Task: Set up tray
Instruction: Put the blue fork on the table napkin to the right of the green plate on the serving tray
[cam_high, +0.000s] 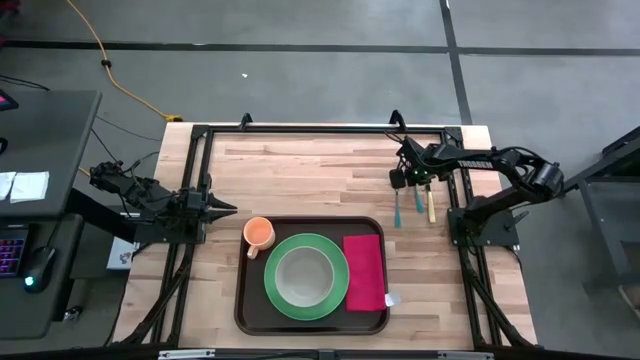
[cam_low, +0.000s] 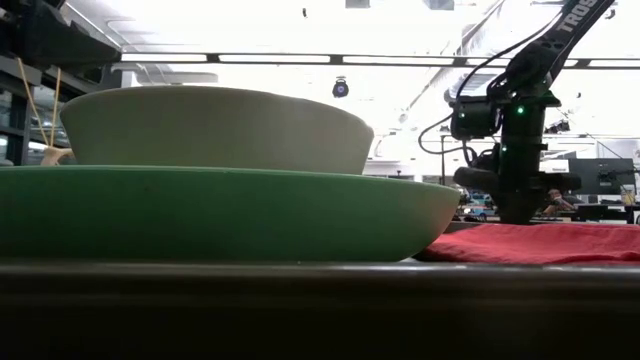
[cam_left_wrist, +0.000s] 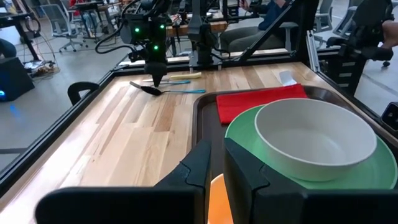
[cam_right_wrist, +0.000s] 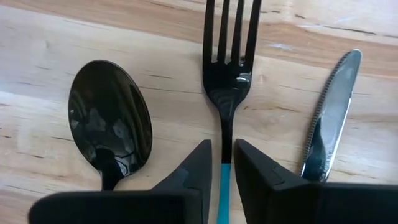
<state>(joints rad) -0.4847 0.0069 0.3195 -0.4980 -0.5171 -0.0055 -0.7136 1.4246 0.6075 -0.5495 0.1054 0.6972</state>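
**Right pincer set over the fork, tray laid but without cutlery**

Nearest the front edge of the tabletop (cam_high: 300, 170) lies the dark brown tray (cam_high: 250, 310); on it sit a green plate (cam_high: 340, 290) carrying a pale bowl (cam_high: 305, 275), and beside the plate a red napkin (cam_high: 364, 270); an orange cup (cam_high: 259, 233) stands at the tray's left far corner, whether on the rim or just off it cannot be told. The low view shows only bowl, plate and napkin edge-on; the overhead view alone gives the whole layout.

The left pincer (cam_high: 228, 208) hangs at the left side, near the cup; its own wrist view shows the fingers (cam_left_wrist: 199, 165) only narrowly parted, holding nothing, the cup's orange showing between them.

Farther back, right of centre, the right pincer (cam_right_wrist: 222, 155) is lowered over the cutlery; only its wrist view shows the detail; the fingers (cam_right_wrist: 196, 165) stand slightly apart, straddling the teal handle of a black fork (cam_right_wrist: 227, 68), contact not discernible; a black spoon (cam_right_wrist: 111, 121) lies just beside the fork on one side, a knife (cam_right_wrist: 333, 109) on the other, all on bare wood, close by the tray.
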